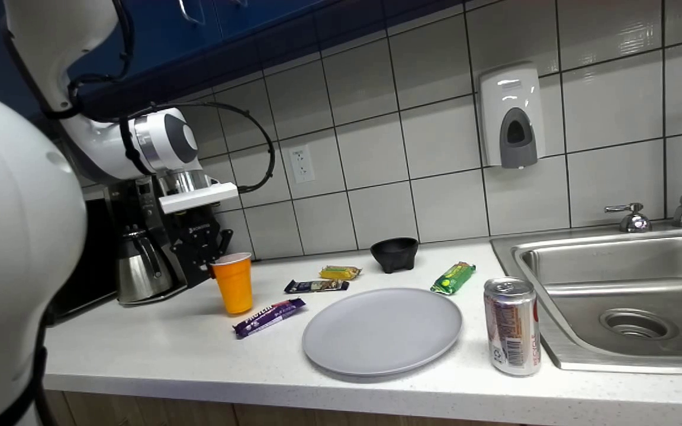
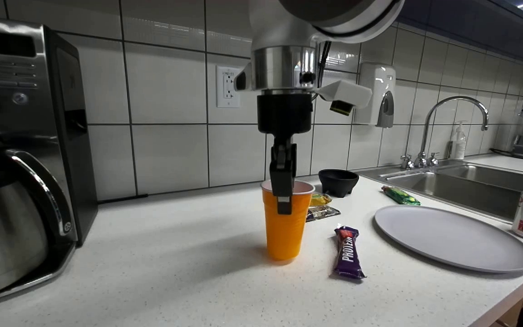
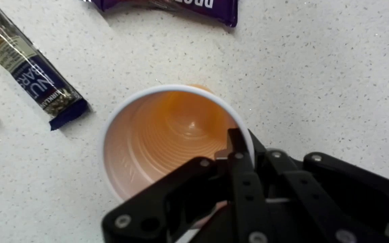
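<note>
An orange cup (image 1: 237, 291) with a pale inside is at or very near the white counter, seen in both exterior views. My gripper (image 3: 248, 143) is shut on the cup's wall at the rim. In the wrist view one black finger reaches inside the cup and its mate lies outside, with the rim between them. From an exterior view the outer finger (image 2: 284, 206) covers part of the cup (image 2: 286, 240). Beside the cup lies a purple protein bar (image 2: 347, 252). A dark nut bar (image 3: 34, 69) and a yellow packet (image 1: 340, 273) lie a little farther off.
A grey plate (image 1: 382, 331) sits on the counter. Behind it are a black bowl (image 1: 395, 254) and a green packet (image 1: 453, 278). A silver can (image 1: 511, 325) stands next to the sink (image 1: 660, 284). The coffee maker (image 2: 30, 113) stands at the counter's other end, near the wall.
</note>
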`<state>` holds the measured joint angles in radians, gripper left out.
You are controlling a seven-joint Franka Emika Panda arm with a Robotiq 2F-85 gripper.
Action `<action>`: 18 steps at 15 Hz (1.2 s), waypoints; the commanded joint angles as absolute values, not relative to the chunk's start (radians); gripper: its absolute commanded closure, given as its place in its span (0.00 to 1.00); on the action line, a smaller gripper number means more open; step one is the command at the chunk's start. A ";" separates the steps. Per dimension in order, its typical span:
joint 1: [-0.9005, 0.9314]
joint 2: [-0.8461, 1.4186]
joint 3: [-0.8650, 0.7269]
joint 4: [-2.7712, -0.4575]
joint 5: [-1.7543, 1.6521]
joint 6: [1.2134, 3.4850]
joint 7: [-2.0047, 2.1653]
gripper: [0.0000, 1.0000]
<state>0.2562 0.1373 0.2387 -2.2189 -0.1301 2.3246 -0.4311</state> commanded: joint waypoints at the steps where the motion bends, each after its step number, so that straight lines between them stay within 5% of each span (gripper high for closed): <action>1: 0.252 0.164 0.254 -2.194 -0.138 2.342 -0.436 0.99; 5: 0.251 0.174 0.253 -2.193 -0.144 2.354 -0.434 0.99; 6: 0.251 0.175 0.253 -2.192 -0.145 2.349 -0.433 0.71; 8: 0.249 0.169 0.255 -2.191 -0.133 2.343 -0.442 0.63; 16: 0.244 0.121 0.259 -2.176 -0.111 2.326 -0.462 0.03; 18: 0.241 0.098 0.255 -2.173 -0.108 2.319 -0.457 0.00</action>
<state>0.2592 0.1462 0.2434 -2.1799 -0.1285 2.3516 -0.4350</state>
